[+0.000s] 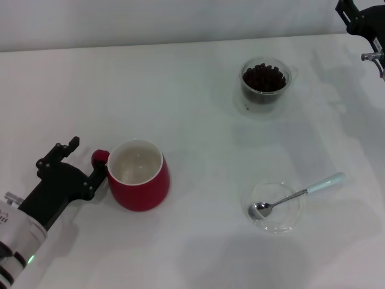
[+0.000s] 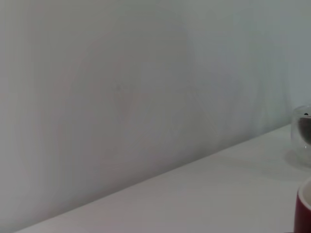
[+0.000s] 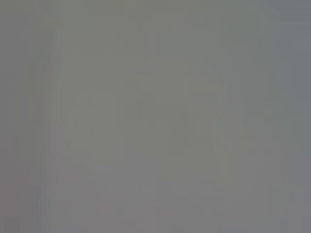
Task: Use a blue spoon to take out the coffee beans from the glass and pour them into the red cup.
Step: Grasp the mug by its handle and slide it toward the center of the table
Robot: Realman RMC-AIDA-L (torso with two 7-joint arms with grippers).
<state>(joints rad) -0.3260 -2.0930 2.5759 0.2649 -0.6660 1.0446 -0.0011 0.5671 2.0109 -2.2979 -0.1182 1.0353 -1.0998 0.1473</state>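
Note:
The red cup stands at the front left of the white table, white inside and empty. My left gripper is at its small loop handle, fingers apart, one fingertip beside the handle. The glass holding coffee beans stands at the back right. The blue spoon lies with its metal bowl in a clear saucer and its handle pointing right. My right gripper is at the far back right, away from everything. The left wrist view shows the cup's edge and the glass.
The white table runs back to a pale wall. The right wrist view shows only plain grey.

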